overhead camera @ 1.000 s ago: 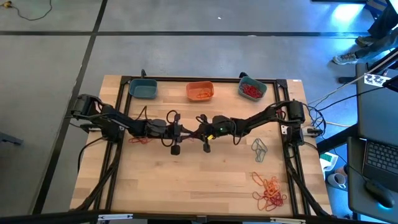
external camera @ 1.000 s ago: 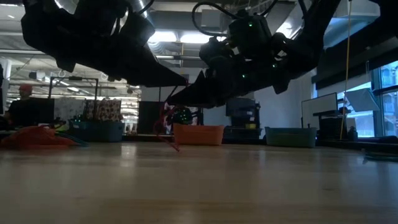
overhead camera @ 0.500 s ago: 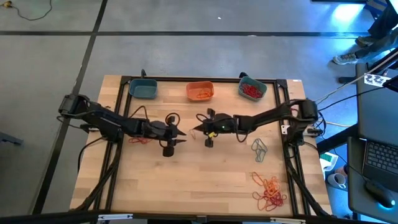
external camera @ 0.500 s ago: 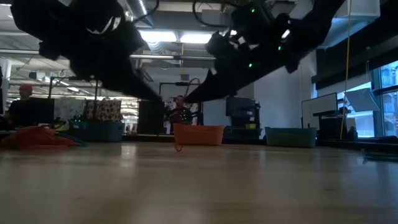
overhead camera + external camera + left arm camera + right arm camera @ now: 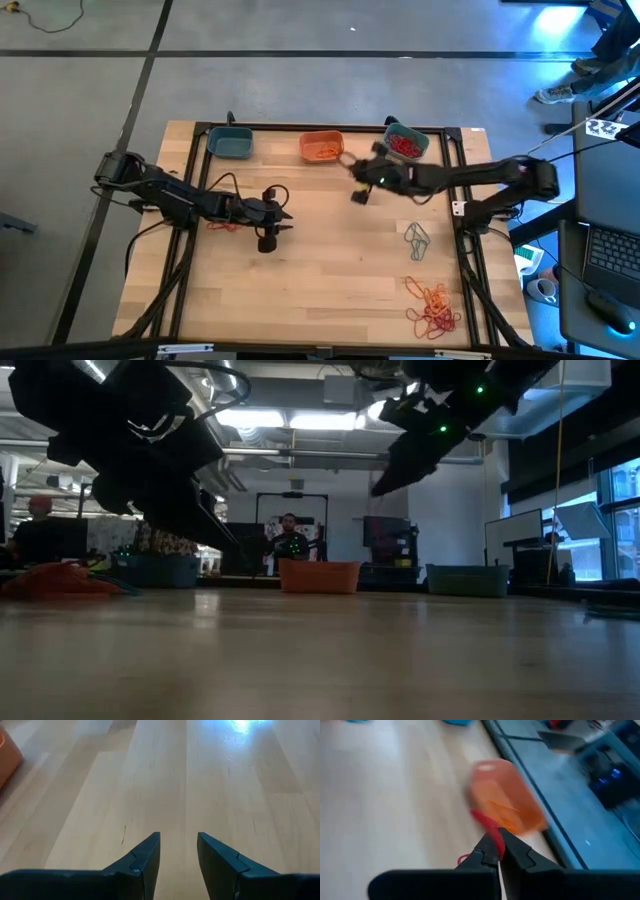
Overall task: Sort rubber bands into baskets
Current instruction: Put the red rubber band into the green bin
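My right gripper (image 5: 498,838) is shut on a red rubber band (image 5: 485,823) and hovers above the table just short of the orange basket (image 5: 321,147). Along the far edge a teal basket (image 5: 231,143) stands on the left. Another teal basket (image 5: 405,143), on the right, has red bands in it. My left gripper (image 5: 178,845) is open over bare wood at the table's middle left (image 5: 284,222), with nothing between its fingers. Loose rubber bands lie on the table: a red bunch (image 5: 224,224) under the left arm, grey ones (image 5: 416,240), and an orange heap (image 5: 434,308). My right gripper pinches the red rubber band between its two fingertips (image 5: 494,841). One end of the band sticks out past the tips toward the orange basket, and a small loop (image 5: 463,859) shows beside the left finger. The fingers slant downward. The band is lifted clear of the table.
A black metal frame (image 5: 200,160) runs along the table's left, far and right sides, and the baskets stand just inside its far bar. Black cables (image 5: 272,190) loop off both arms. A person (image 5: 290,543) stands in the room beyond the table.
The two grippers met at the table's middle with the red band between them. My right gripper has since risen and swung toward the far edge and the orange basket, taking the band along. My left gripper has drawn back toward the table's left edge without it.
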